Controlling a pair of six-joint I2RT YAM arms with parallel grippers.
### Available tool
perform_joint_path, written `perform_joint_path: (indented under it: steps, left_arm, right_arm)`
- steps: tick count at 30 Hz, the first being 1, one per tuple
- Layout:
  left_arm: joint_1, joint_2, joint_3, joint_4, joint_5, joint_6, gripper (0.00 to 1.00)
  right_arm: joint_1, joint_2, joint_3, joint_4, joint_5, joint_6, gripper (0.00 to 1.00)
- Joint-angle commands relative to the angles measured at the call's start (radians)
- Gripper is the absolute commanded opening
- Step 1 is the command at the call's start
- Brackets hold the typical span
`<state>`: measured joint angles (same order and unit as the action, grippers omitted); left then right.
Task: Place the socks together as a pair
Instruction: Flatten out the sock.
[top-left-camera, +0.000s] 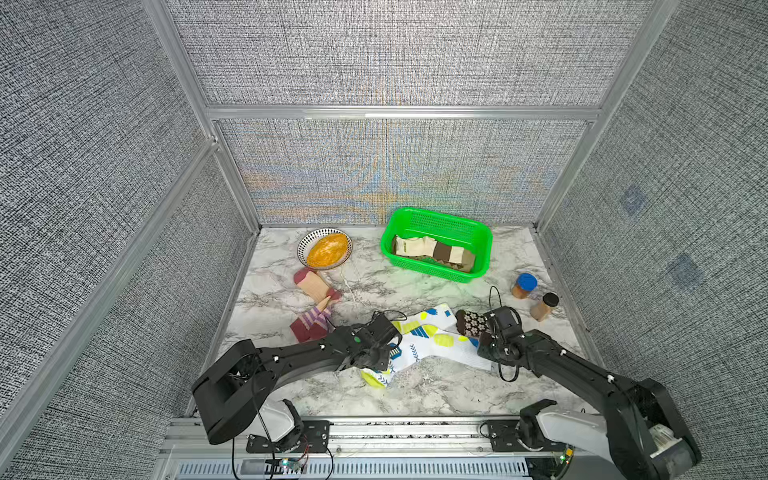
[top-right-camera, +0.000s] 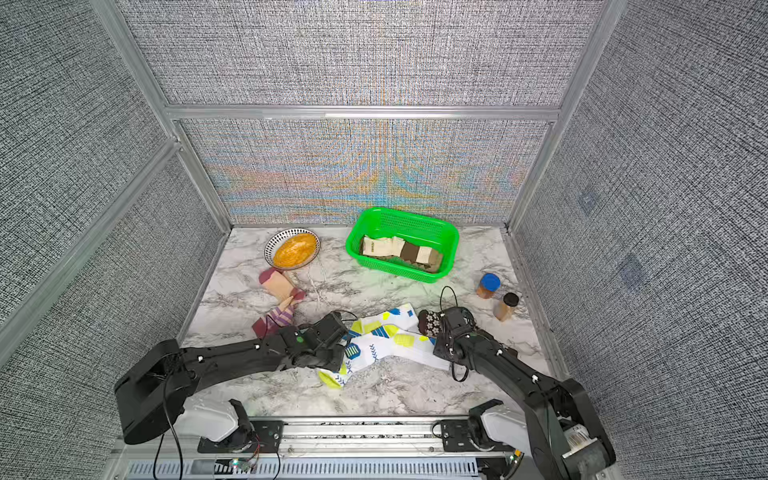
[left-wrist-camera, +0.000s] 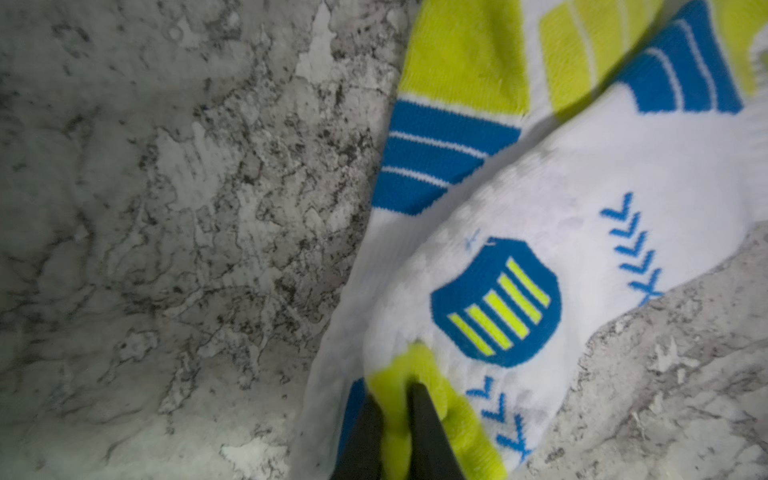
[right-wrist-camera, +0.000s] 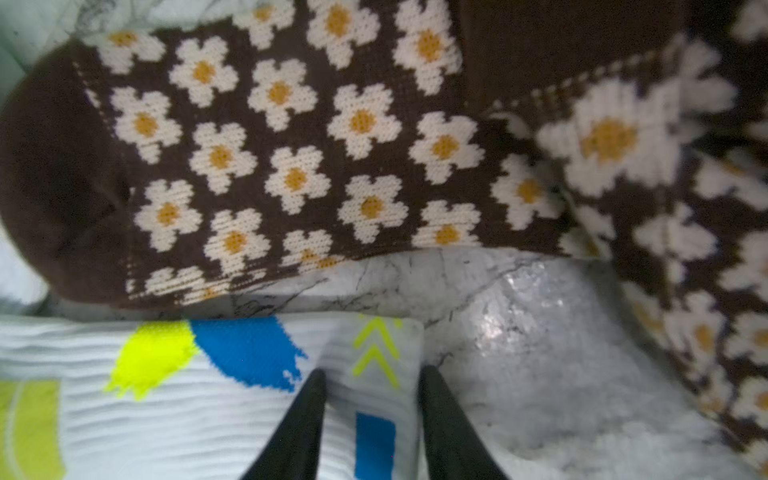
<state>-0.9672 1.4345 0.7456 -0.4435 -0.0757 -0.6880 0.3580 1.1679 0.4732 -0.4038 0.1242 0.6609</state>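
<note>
Left arm (top-left-camera: 291, 361) and right arm (top-left-camera: 582, 370) reach from the near rail (top-left-camera: 415, 428) over a marble bench (top-left-camera: 415, 395). Maroon-peach socks (top-left-camera: 312, 291) lie far left. Left fingers (left-wrist-camera: 417, 395) pinch shut on a lime patch of the white socks (top-left-camera: 428, 345), which overlap mid-bench. Right fingers (right-wrist-camera: 313, 392) stand narrowly apart astride a white cuff; whether they grip it cannot be told. Just beside lies a daisy sock (top-left-camera: 471, 322). Behind, cream socks (top-left-camera: 432, 249) lie in a green basket (top-left-camera: 440, 216); two jars (top-left-camera: 524, 286) stand far right.
</note>
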Motion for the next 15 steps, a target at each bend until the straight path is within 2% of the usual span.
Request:
perform_joint_path:
  steps: [1,3,5,9,11,15]
  left_arm:
    - [0.001,-0.018,0.005,0.009,0.0,0.016,0.08]
    - [0.001,-0.037,0.014,-0.007,0.004,0.028,0.04]
    - [0.001,-0.072,0.016,-0.011,0.014,0.032,0.02]
    - [-0.015,-0.187,0.008,-0.022,0.06,0.004,0.01]
    - [-0.048,-0.273,-0.006,-0.029,0.063,-0.035,0.01]
    - [-0.135,-0.426,-0.031,-0.106,-0.013,-0.13,0.01]
  right_arm:
    - [0.0,-0.026,-0.007,0.023,-0.041,0.011,0.25]
    - [0.0,-0.046,0.002,0.012,-0.038,0.002,0.12]
    - [0.005,-0.072,0.02,0.007,-0.052,-0.008,0.05]
    - [0.046,-0.132,0.093,-0.007,-0.098,-0.044,0.01]
    - [0.089,-0.135,0.169,-0.047,-0.076,-0.069,0.0]
    - [0.118,-0.089,0.297,-0.083,-0.083,-0.148,0.0]
